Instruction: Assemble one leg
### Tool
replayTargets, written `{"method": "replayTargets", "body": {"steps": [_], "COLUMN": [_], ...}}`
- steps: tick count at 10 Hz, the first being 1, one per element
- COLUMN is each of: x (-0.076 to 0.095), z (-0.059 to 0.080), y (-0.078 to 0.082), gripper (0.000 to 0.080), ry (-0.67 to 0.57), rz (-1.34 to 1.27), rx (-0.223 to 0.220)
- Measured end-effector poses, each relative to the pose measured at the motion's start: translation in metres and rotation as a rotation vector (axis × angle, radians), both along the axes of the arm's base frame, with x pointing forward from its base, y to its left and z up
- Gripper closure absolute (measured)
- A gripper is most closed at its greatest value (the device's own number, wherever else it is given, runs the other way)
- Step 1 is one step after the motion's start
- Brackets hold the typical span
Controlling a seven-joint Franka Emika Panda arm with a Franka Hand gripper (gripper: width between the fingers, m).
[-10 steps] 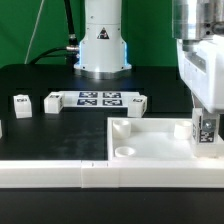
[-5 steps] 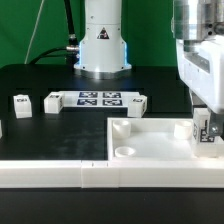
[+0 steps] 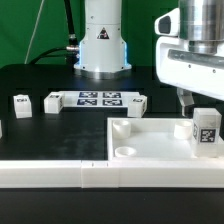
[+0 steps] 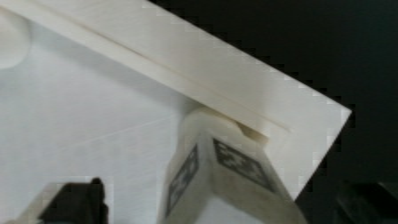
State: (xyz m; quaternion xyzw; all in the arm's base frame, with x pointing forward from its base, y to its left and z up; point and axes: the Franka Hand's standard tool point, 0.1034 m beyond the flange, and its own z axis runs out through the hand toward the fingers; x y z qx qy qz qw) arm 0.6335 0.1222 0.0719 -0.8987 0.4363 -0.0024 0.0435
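The leg [image 3: 205,129], a short white post with a black-and-white tag, stands upright at the right near corner of the white square panel [image 3: 150,140]. My gripper [image 3: 200,103] hangs just above it, open, with one dark finger [image 3: 185,100] showing. In the wrist view the leg [image 4: 222,175] rises between my two dark fingers [image 4: 75,200] with a gap on either side, against the panel's raised rim [image 4: 214,70]. The gripper [image 4: 222,208] holds nothing.
Two more white legs [image 3: 22,103] [image 3: 52,101] lie on the black table at the exterior view's left. The marker board [image 3: 98,99] lies behind the panel. A long white ledge [image 3: 90,175] runs along the front. The robot base [image 3: 102,45] stands at the back.
The gripper was low on the leg at the panel's right corner. It has let go and risen, leaving the leg standing there.
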Motion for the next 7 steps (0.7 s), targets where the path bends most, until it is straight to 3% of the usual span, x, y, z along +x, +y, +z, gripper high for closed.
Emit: {"method": "replayTargets", "body": {"steps": [7], "x": [0.0044], "z": [0.0026], "y": [-0.0011], "gripper": [0.0151], "ry": [-0.024], "rz": [0.673], "rx": [-0.063]}}
